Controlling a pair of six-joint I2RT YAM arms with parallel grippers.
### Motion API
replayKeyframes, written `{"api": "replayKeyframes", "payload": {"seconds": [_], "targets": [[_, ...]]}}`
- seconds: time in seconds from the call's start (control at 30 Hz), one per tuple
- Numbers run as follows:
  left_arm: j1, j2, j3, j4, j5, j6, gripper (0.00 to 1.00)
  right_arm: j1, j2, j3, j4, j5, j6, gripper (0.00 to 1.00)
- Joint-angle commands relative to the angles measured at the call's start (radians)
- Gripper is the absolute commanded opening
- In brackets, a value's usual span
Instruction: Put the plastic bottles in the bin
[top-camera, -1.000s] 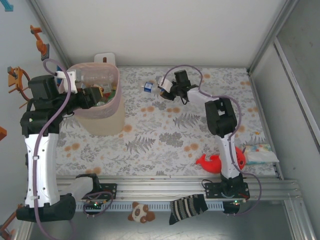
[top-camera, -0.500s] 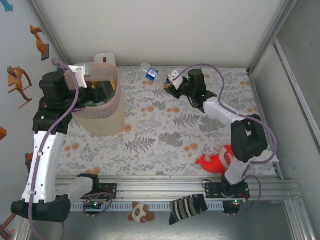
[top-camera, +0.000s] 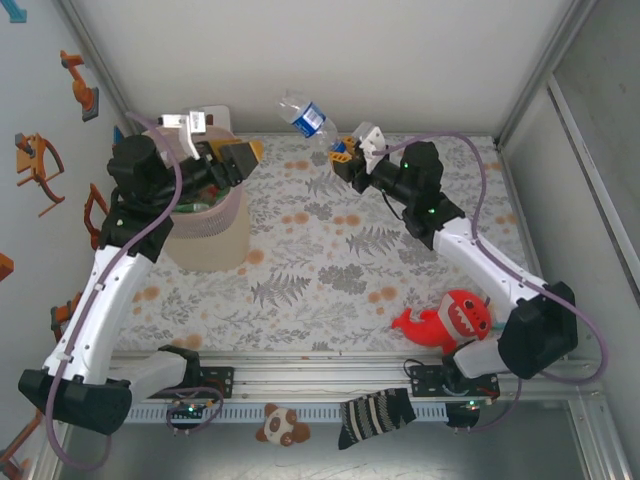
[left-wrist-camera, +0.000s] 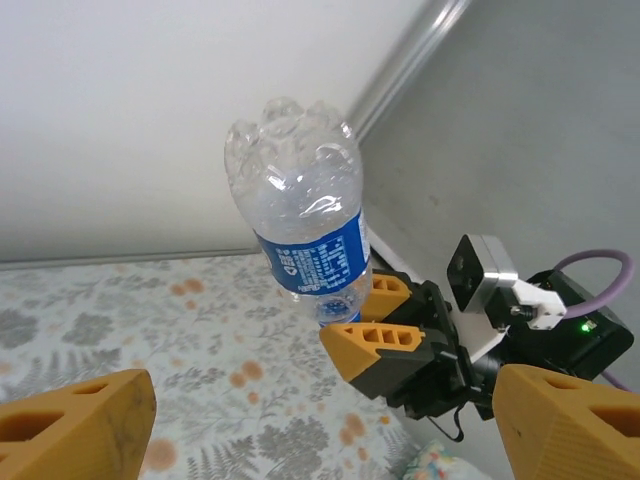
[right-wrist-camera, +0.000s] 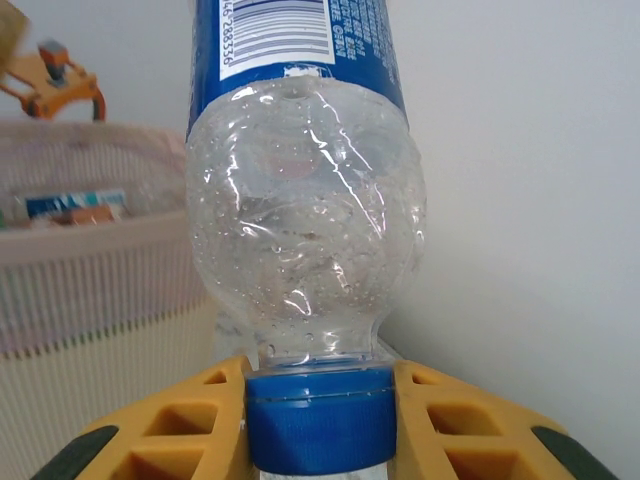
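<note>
A clear plastic bottle (top-camera: 305, 115) with a blue label hangs in the air near the back wall. Its base points up and away. My right gripper (top-camera: 345, 155) is shut on its blue cap (right-wrist-camera: 320, 415), with a yellow finger on each side. In the left wrist view the same bottle (left-wrist-camera: 300, 220) stands above those fingers (left-wrist-camera: 375, 340). My left gripper (top-camera: 235, 160) is open and empty over the right rim of the pale-pink bin (top-camera: 220, 240), facing the bottle. Some labelled bottles (right-wrist-camera: 70, 205) lie inside the bin (right-wrist-camera: 90, 290).
A red plush shark (top-camera: 450, 318) lies at the front right of the floral mat. A striped sock (top-camera: 375, 412) and a small plush (top-camera: 283, 427) sit on the front rail. A white box (top-camera: 210, 117) stands behind the bin. A patterned packet (left-wrist-camera: 440, 465) lies at the right.
My right arm stretched toward the back and lifted the bottle off the mat, base up. My left gripper rose from inside the bin, turned toward the bottle and opened wide.
</note>
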Motion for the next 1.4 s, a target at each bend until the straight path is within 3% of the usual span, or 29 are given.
{"api": "replayKeyframes", "payload": {"seconds": [0.0, 0.5, 0.9, 1.17, 1.37], "targets": [[-0.049, 0.024, 0.041, 0.135, 0.012, -0.021, 0.90, 0.036, -0.054, 0.000, 0.069, 0.011, 0.089, 0.09], [-0.185, 0.112, 0.107, 0.300, -0.025, 0.003, 0.97, 0.159, -0.136, 0.052, 0.067, 0.034, 0.168, 0.08], [-0.227, 0.139, 0.121, 0.316, -0.064, 0.004, 0.82, 0.183, -0.150, 0.055, 0.032, 0.049, 0.130, 0.08], [-0.235, 0.142, 0.129, 0.315, -0.067, 0.002, 0.81, 0.192, -0.138, 0.060, 0.023, 0.045, 0.123, 0.07], [-0.236, 0.145, 0.127, 0.319, -0.067, -0.002, 0.75, 0.196, -0.132, 0.065, 0.014, 0.045, 0.120, 0.08]]}}
